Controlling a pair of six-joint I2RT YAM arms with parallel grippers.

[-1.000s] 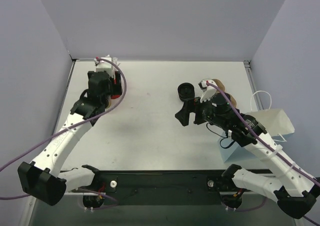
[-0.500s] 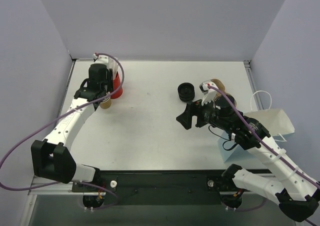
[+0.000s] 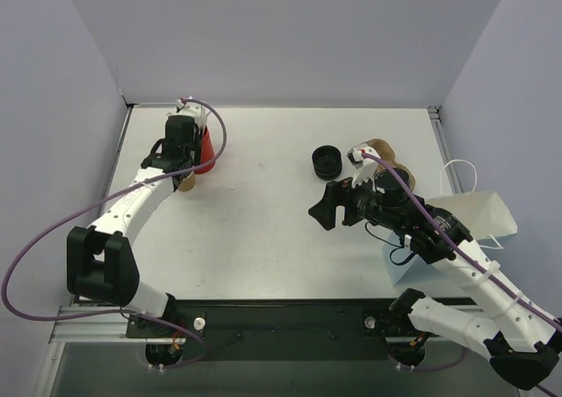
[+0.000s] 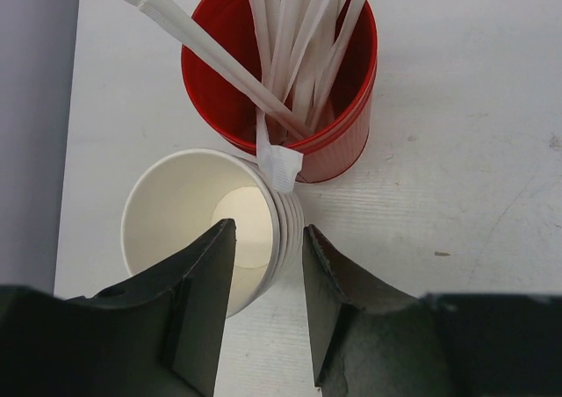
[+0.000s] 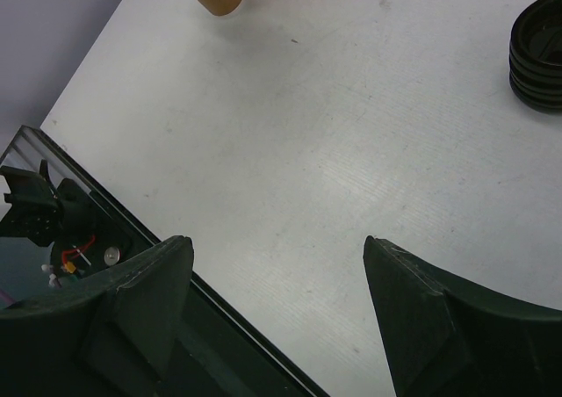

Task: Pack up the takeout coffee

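Observation:
No lidded tan-brown coffee cup shows in any view. A stack of cream lidless paper cups point(image 4: 198, 230) stands at the far left point(image 3: 186, 183), next to a red cup of wrapped straws point(image 4: 290, 90). My left gripper point(image 4: 269, 228) hovers over the stack's right rim. It is narrowly open, with one finger over the cup mouth and the other outside the rims. My right gripper point(image 5: 277, 248) is wide open and empty above bare table point(image 3: 329, 205). A stack of loose black lids point(image 3: 327, 161) lies beyond it.
A white paper bag point(image 3: 479, 214) with handles sits at the right edge. A tan object point(image 3: 379, 145) is half hidden behind the right wrist. The left wall runs close beside the cup stack. The black lids also show in the right wrist view point(image 5: 537, 54).
My left arm has lowered over the cup stack and red straw cup. My right arm has hardly moved and stays open.

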